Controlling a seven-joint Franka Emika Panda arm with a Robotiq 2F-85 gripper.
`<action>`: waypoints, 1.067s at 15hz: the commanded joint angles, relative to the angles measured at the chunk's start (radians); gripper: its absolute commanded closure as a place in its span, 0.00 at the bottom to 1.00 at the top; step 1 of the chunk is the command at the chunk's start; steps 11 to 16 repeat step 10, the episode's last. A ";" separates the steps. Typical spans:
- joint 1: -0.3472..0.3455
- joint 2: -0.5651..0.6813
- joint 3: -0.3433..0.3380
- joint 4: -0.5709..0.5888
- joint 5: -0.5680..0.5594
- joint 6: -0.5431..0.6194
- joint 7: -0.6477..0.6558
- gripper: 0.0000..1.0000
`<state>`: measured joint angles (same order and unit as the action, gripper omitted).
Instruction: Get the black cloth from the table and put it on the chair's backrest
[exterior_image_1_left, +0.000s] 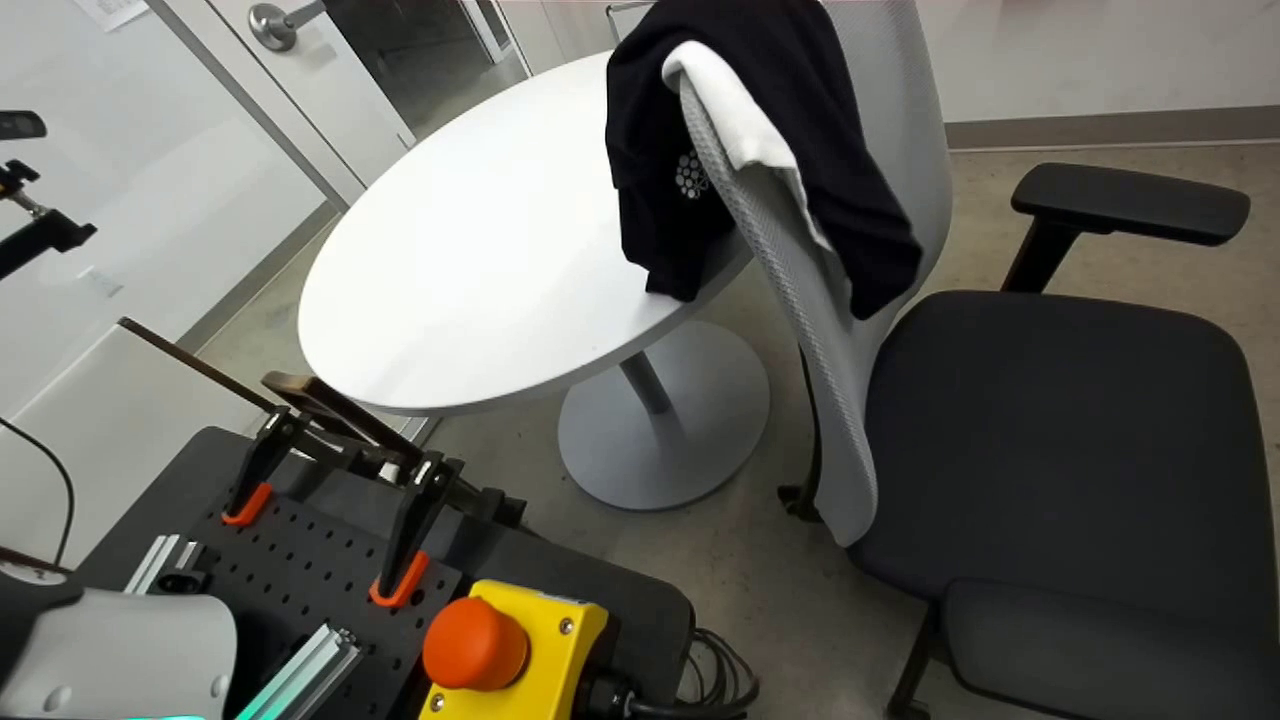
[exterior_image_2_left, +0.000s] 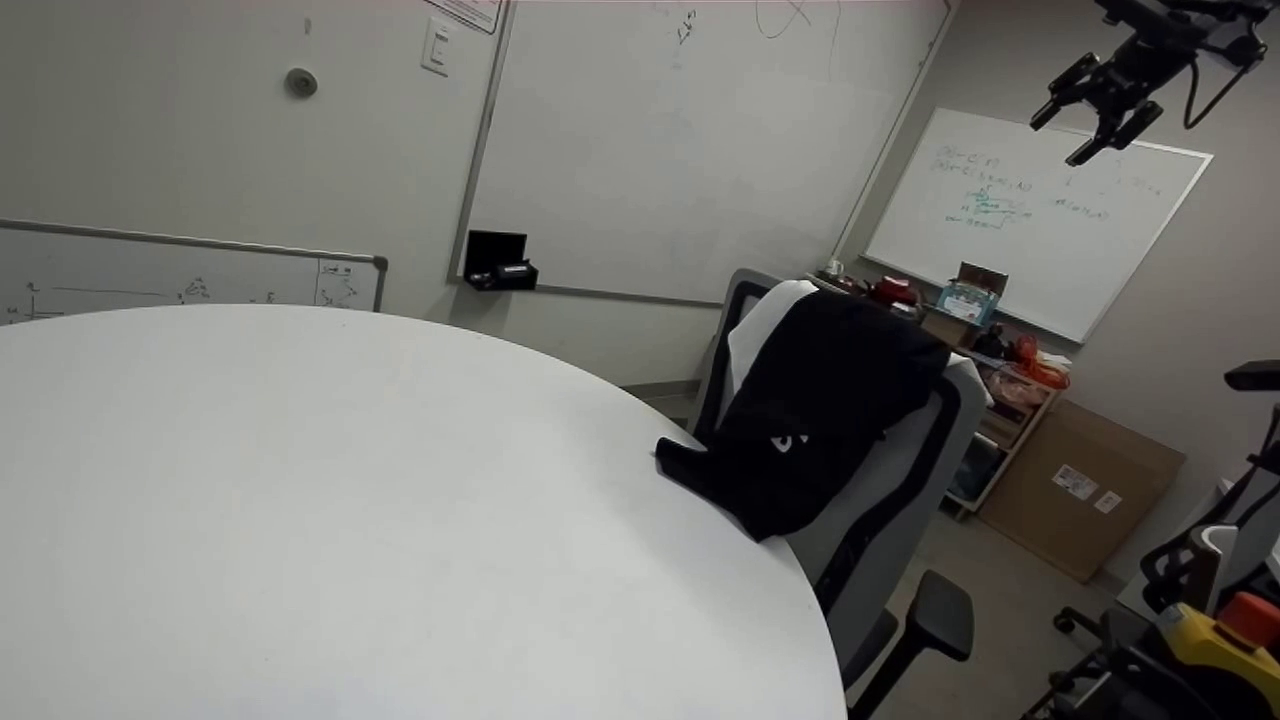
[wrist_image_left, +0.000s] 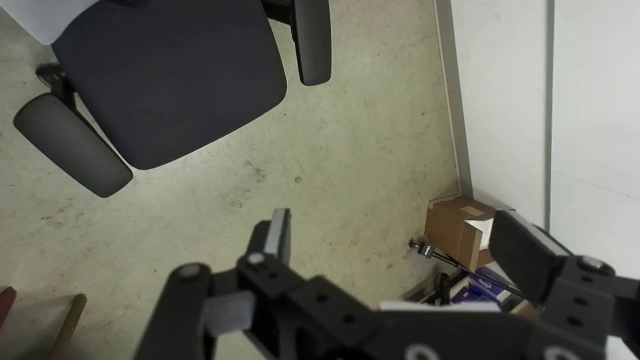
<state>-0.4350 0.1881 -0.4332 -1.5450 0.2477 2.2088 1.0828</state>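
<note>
Exterior view, left to right: you've got the white table (exterior_image_2_left: 350, 520), then the black cloth (exterior_image_2_left: 840, 365) draped over the chair back (exterior_image_2_left: 905, 445), white fabric (exterior_image_2_left: 757, 325) showing along its edge. Cloth's lower end overlaps the table edge; can't tell if they touch. Far right, up high, your claw (exterior_image_2_left: 1060, 138) hangs well apart from it. Wrist view: its fingers (wrist_image_left: 274, 235) stand wide apart, floor (wrist_image_left: 360, 150) between.

The cloth (exterior_image_2_left: 835, 385) hangs over the chair's backrest (exterior_image_1_left: 840, 400), beside the table (exterior_image_1_left: 470, 250).
</note>
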 joint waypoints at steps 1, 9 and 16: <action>-0.003 -0.005 0.001 0.036 -0.024 -0.045 0.009 0.00; 0.050 -0.064 0.077 -0.007 0.021 -0.220 -0.102 0.00; 0.053 -0.064 0.078 -0.006 0.020 -0.219 -0.101 0.00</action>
